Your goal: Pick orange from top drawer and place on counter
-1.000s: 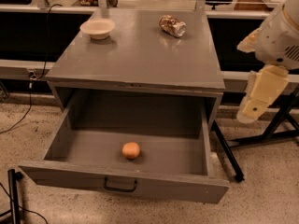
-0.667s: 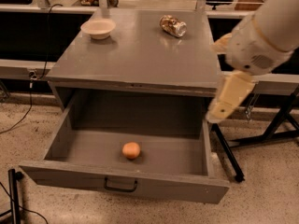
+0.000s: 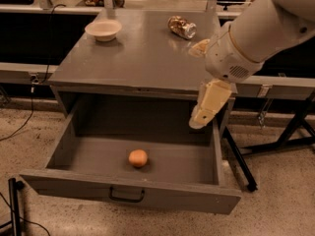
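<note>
The orange [image 3: 138, 158] has not stirred on the floor of the open top drawer [image 3: 147, 195], near its front, while our gripper [image 3: 200, 120] has swung in above the drawer's right side. The gripper is open. We should centre over the fruit, then descend straight.

Orange [image 3: 138, 158] in open top drawer [image 3: 133, 194] — hand [image 3: 198, 122] above

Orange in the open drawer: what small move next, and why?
Probably move the cream pincer down and across toward the small round orange. The pincer hangs over the back of the open grey metal top drawer, at the picture's right; the orange lies apart, mid-floor near the front panel.
</note>
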Controlling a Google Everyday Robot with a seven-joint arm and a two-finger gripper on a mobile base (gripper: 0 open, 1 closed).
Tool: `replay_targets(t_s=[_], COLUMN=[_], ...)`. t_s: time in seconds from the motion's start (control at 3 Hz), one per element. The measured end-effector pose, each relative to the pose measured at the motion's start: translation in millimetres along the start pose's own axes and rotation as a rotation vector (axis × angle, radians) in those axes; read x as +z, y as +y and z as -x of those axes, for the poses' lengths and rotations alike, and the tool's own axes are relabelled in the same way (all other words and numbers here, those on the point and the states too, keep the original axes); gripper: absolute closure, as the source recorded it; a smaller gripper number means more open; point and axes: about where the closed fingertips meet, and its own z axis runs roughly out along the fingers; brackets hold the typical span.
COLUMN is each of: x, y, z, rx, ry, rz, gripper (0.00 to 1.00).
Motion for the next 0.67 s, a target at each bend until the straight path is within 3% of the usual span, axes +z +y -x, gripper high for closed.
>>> replay_targets(t_s=[0.33, 0.67], x=[18, 58], y=[3, 12], z=[4, 1], rx=[-0.018, 0.004], ry=[-0.02, -0.073], rz=[0.069, 0.122], gripper=[0.0, 0.0])
